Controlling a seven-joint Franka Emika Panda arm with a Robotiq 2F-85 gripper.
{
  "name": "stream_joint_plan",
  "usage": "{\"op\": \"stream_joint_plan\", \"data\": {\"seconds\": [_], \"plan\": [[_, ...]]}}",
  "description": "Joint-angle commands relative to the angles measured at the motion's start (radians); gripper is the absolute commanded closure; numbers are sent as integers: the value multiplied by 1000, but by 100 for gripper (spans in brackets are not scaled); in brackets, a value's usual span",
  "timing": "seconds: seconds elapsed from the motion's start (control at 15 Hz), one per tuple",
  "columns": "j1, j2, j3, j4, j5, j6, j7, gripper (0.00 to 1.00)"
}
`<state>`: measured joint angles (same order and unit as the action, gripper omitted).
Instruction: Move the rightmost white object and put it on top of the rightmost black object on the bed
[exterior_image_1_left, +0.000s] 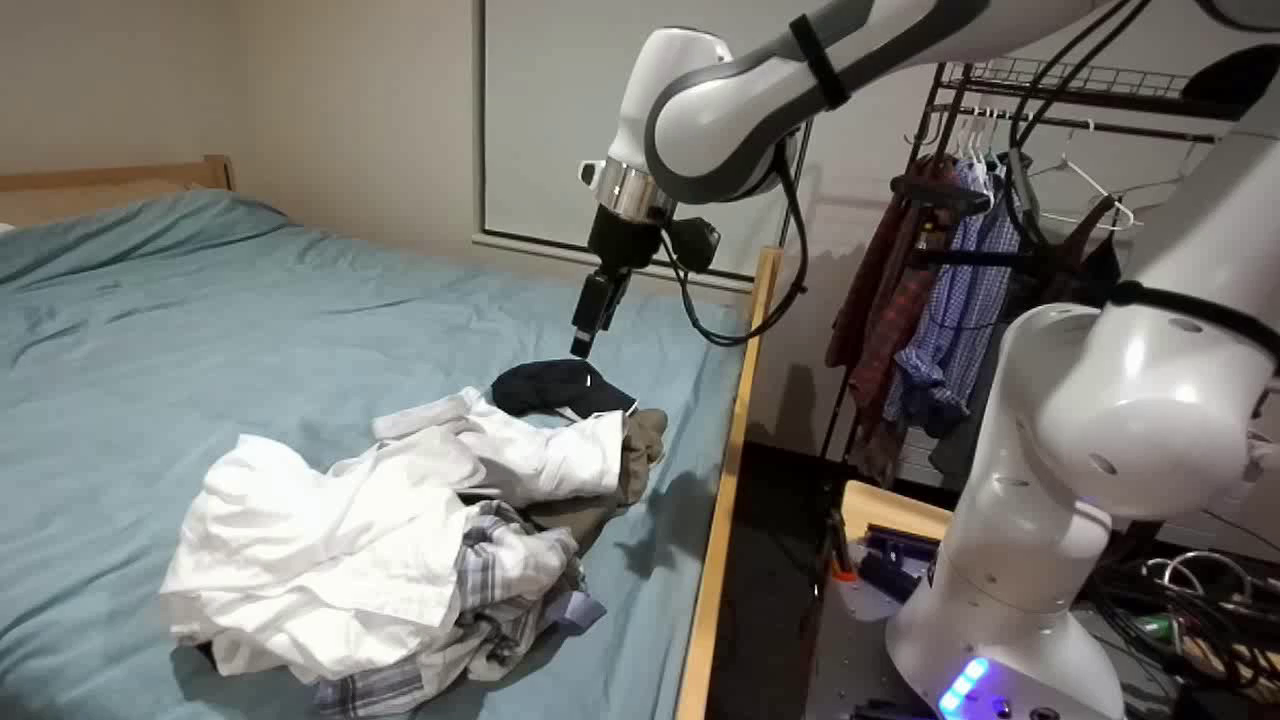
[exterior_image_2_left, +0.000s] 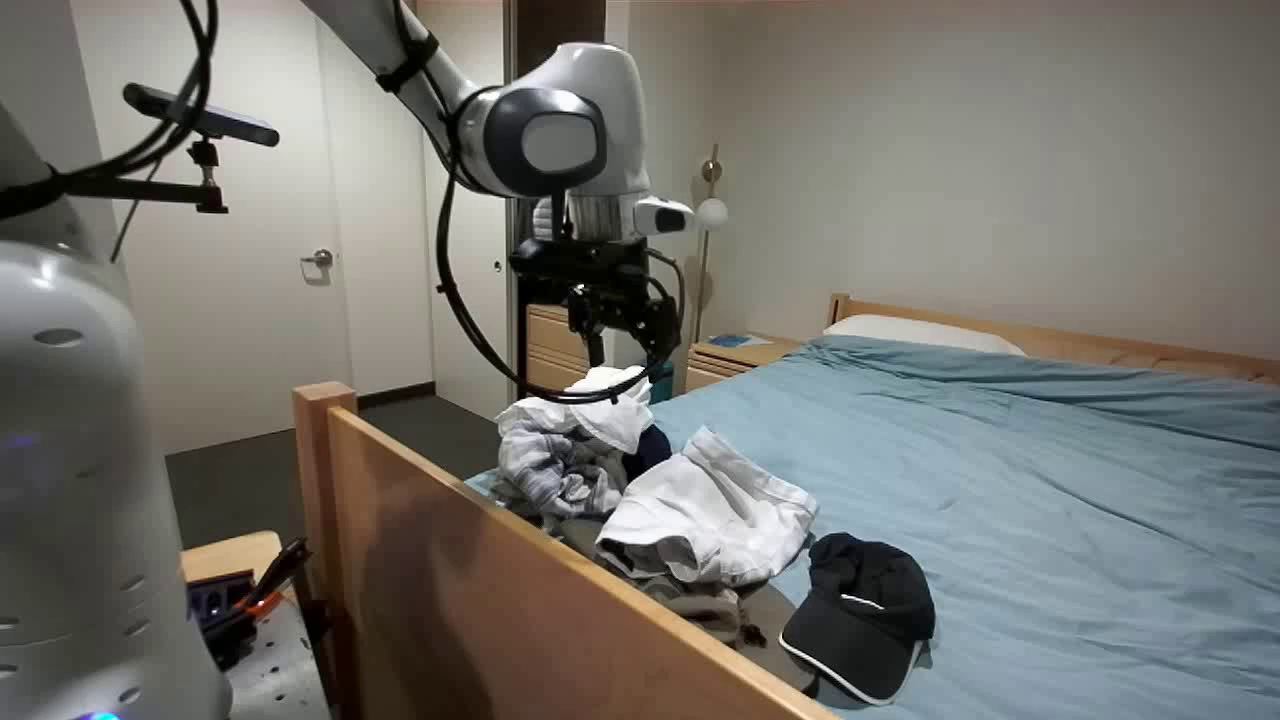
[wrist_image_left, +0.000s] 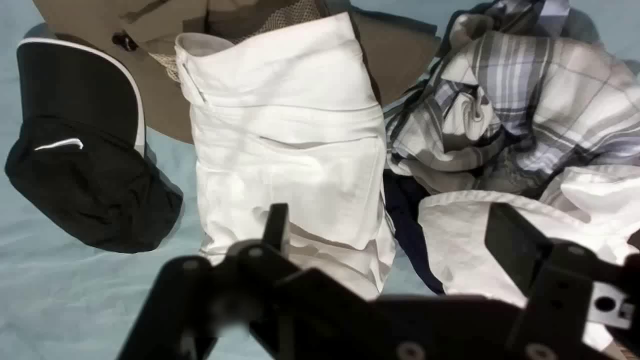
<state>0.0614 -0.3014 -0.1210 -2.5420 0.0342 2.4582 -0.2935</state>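
Observation:
A white folded garment with a pocket (wrist_image_left: 290, 130) lies on the bed partly over a brown hat (wrist_image_left: 400, 55); it also shows in both exterior views (exterior_image_1_left: 560, 455) (exterior_image_2_left: 715, 515). A black cap with a white brim edge (wrist_image_left: 85, 170) lies on the sheet beside it, and in both exterior views (exterior_image_1_left: 550, 385) (exterior_image_2_left: 870, 600). A second white cloth (wrist_image_left: 465, 245) lies crumpled on the garment's other side, also in both exterior views (exterior_image_1_left: 320, 540) (exterior_image_2_left: 615, 405). My gripper (wrist_image_left: 392, 225) is open and empty above the clothes, in both exterior views (exterior_image_1_left: 582, 345) (exterior_image_2_left: 630, 345).
A plaid shirt (wrist_image_left: 515, 100) and a dark navy cloth (wrist_image_left: 410, 225) lie among the clothes. The wooden bed end (exterior_image_2_left: 500, 580) rises between the robot base and the clothes. The blue sheet (exterior_image_1_left: 300, 320) spreads beyond the pile. A cable loops beside the wrist.

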Motion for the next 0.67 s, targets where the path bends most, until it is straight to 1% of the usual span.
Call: {"op": "stream_joint_plan", "data": {"seconds": [0.0, 0.13, 0.4, 0.53, 0.6], "plan": [[-13, 0, 14, 1, 5, -3, -3, 0], [-18, 26, 26, 24, -11, -15, 20, 0], [-53, 78, 63, 42, -85, -28, 139, 0], [-82, 112, 91, 46, -175, -31, 234, 0], [-107, 132, 113, 46, -272, -24, 303, 0]]}}
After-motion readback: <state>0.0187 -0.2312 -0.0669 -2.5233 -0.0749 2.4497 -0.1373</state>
